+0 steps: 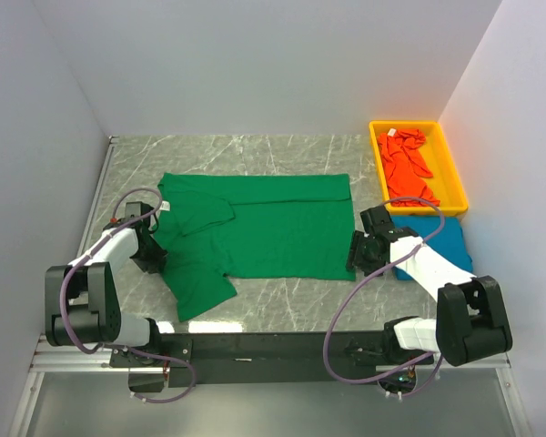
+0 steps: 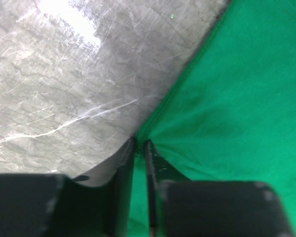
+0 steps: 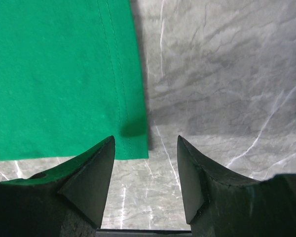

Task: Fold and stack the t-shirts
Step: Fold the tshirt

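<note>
The green t-shirt [image 1: 282, 228] lies spread flat across the table, neck to the left with its small white label [image 1: 164, 208]. My left gripper [image 1: 151, 251] sits at the shirt's left edge. In the left wrist view its jaws [image 2: 140, 143] are pinched together on a fold of the green t-shirt [image 2: 237, 98] by the shoulder. My right gripper [image 1: 359, 251] is open and low over the table. The shirt's near right corner [image 3: 133, 148] lies just between its fingertips [image 3: 145, 143]. A folded blue t-shirt [image 1: 446, 238] lies under the right arm. The orange-red t-shirt [image 1: 408, 155] is crumpled in the bin.
A yellow plastic bin [image 1: 453, 173] stands at the back right against the wall. White walls close in the table on the left, back and right. Grey marble tabletop [image 1: 291, 305] shows between the shirt and the arm bases.
</note>
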Robot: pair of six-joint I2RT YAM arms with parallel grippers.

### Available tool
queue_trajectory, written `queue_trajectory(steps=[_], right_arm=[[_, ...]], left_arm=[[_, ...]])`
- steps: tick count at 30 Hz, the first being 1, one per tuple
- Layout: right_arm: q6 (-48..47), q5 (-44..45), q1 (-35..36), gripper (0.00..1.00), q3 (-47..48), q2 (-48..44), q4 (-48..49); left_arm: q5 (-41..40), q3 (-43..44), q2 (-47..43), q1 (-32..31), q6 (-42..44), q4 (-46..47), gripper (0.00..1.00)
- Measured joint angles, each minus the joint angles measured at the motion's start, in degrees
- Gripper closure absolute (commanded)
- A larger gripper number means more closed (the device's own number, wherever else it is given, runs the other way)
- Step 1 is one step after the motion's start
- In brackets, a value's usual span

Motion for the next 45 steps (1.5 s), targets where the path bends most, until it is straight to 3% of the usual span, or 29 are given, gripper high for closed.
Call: queue_trajectory(steps=[4, 11, 20, 28, 34, 37, 41, 45], right_arm=[[0.22, -0.81, 0.00, 0.40, -0.42, 0.57, -0.13], [0.66, -0.83, 0.00, 0.40, -0.42, 0.55, -0.87], [1.36, -0.20, 1.44, 0.40, -0.42, 1.42, -1.77], [2.99, 2.43, 4.11, 0.47, -0.02, 4.07, -1.88], [3.87, 2.95, 4.57, 0.64, 0.83, 5.29, -2.03], [4.15, 2.43, 4.57, 0.76, 0.83, 5.29, -1.86], [4.46, 1.95, 4.72, 0.99, 0.90, 5.29, -1.62], [4.26, 2.40, 4.83, 1.00, 1.46, 5.31, -2.56]], left_arm=[[0.02, 0.00, 0.13, 0.00, 0.13, 0.17, 0.94], [0.07, 0.02, 0.11, 0.00, 0.20, 0.17, 0.99], [0.13, 0.02, -0.04, 0.00, 0.20, 0.15, 0.99], [0.13, 0.02, -0.07, 0.00, 0.24, 0.17, 0.99], [0.09, 0.02, -0.09, 0.00, 0.28, 0.15, 0.99], [-0.04, 0.02, -0.15, 0.00, 0.22, 0.13, 0.99], [-0.02, 0.02, -0.24, 0.00, 0.13, 0.09, 1.00], [0.20, 0.17, -1.53, 0.02, 0.02, -0.52, 0.99]])
